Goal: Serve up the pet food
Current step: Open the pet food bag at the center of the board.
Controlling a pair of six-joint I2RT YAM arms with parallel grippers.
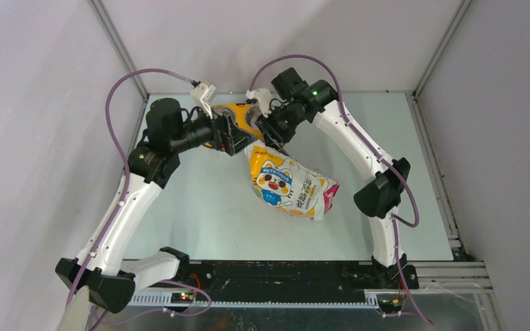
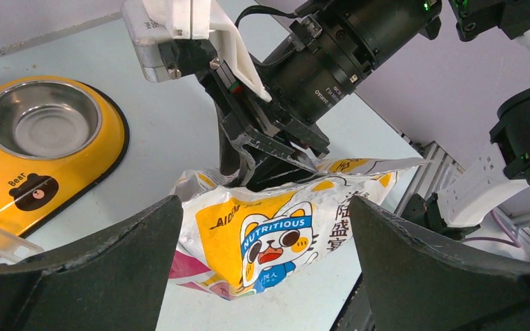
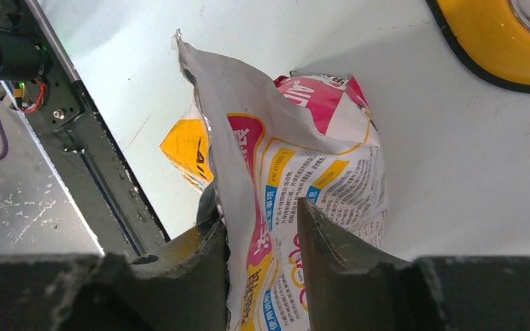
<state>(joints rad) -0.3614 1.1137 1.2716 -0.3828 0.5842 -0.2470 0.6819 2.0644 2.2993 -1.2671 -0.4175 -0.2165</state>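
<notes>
While the right fingers close around the raised top edge of the bag, not yet tight on the foil, the left fingers hang spread wide just beside it, holding nothing. No pet food shows anywhere. It looks to be all inside the bag, which lies near the middle of the surface, its mouth lifted toward the far edge, near the yellow feeder. The two steel bowls in view look bare. To do this well, I'd say the left should take the opposite lip, spread the mouth, then tip gently over a bowl, or kibble scatters.
</notes>
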